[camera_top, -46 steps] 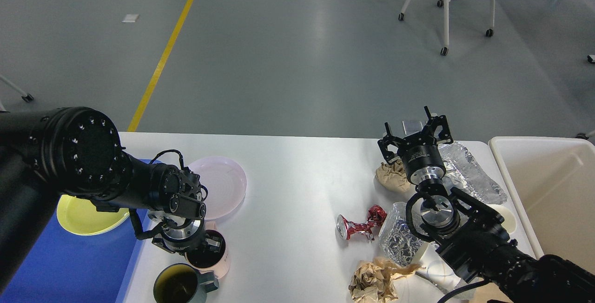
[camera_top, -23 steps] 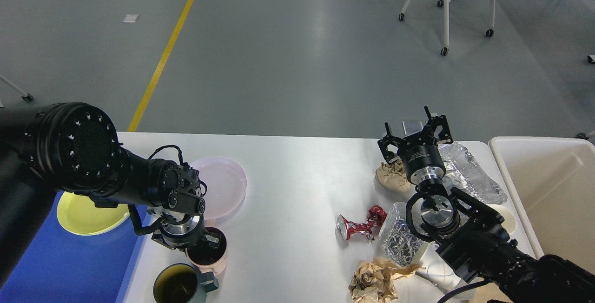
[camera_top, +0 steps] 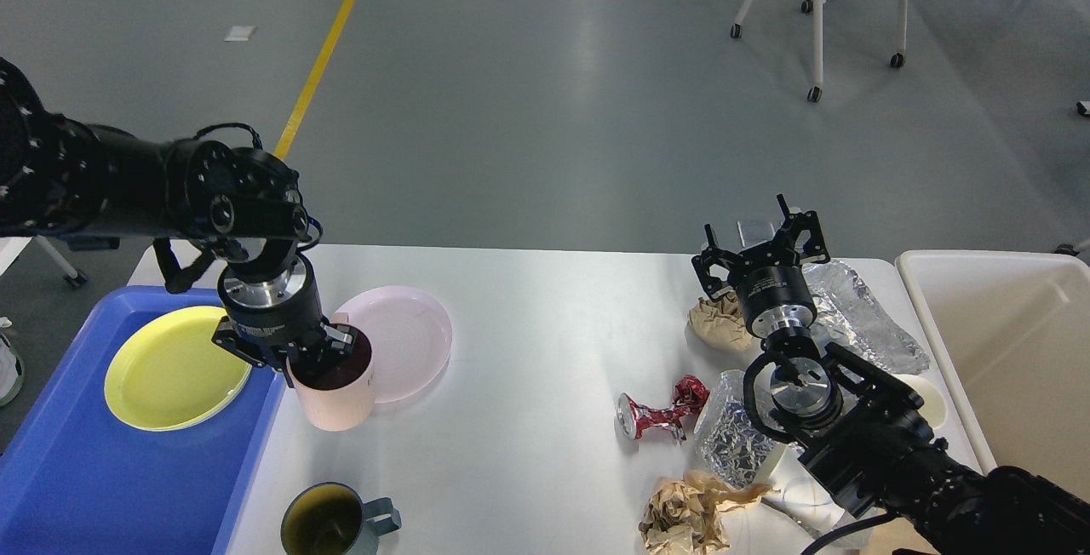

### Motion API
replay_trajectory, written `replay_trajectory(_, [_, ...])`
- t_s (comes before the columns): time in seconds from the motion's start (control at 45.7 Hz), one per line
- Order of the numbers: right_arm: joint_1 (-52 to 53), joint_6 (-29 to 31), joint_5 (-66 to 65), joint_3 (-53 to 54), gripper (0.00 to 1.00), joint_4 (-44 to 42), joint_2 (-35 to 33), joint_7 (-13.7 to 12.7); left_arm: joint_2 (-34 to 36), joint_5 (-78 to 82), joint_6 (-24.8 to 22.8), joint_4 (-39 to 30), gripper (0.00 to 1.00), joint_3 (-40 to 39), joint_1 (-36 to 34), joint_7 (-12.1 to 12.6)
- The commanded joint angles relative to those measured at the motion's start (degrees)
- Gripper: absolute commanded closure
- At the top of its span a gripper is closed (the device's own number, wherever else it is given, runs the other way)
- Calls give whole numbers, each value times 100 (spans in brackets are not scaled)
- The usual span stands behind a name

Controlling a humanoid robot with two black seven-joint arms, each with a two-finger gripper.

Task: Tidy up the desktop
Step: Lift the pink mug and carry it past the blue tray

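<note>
My left pincer (camera_top: 317, 357) is clamped on the pink cup's (camera_top: 334, 393) rim above the table (camera_top: 528, 342); my right pincer (camera_top: 760, 248) stands apart.

Blue tray (camera_top: 102, 487) cut off at bottom-left; bin (camera_top: 1005, 351) cut off right.

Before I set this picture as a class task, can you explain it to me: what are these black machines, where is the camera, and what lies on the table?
The camera sits in a humanoid robot's head, looking down at its two black arms. The left gripper holds a pink cup by its rim, raised beside a pink plate. The right gripper is open above crumpled paper and foil. On the white desktop are also a green mug and a crushed red can. A blue tray holds a yellow plate; a cream bin stands right.
</note>
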Motion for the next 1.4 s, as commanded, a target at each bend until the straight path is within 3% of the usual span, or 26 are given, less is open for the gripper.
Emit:
replay_trajectory(0.0, [0,0,0,0,0,0,0,3,403,5,-854,-12,100,0,-782,-2])
replay_trajectory(0.088, [0,0,0,0,0,0,-9,-6,737,5,-1284,-12,100,0,-1354,-2])
replay_trajectory(0.219, [0,0,0,0,0,0,-9,3,1150,-3,-1284,-11,100,53,-2040,-2])
replay_trajectory(0.307, [0,0,0,0,0,0,-9,3,1256,40,-1284,-3,100,105,-2137,15])
replay_trajectory(0.526, [0,0,0,0,0,0,-9,3,1440,49,-1284,23,100,650,-1470,15])
replay_trajectory(0.766, [0,0,0,0,0,0,-9,3,2916,233,-1260,173,100,466,-310,95])
replay_trajectory(0.92, [0,0,0,0,0,-9,-9,3,3339,611,-760,190,100,457,147,95])
replay_trajectory(1.182, [0,0,0,0,0,0,-9,3,3532,691,866,366,100,413,1439,77])
replay_trajectory(1.379, [0,0,0,0,0,0,-9,3,3717,691,1675,419,100,106,2204,77])
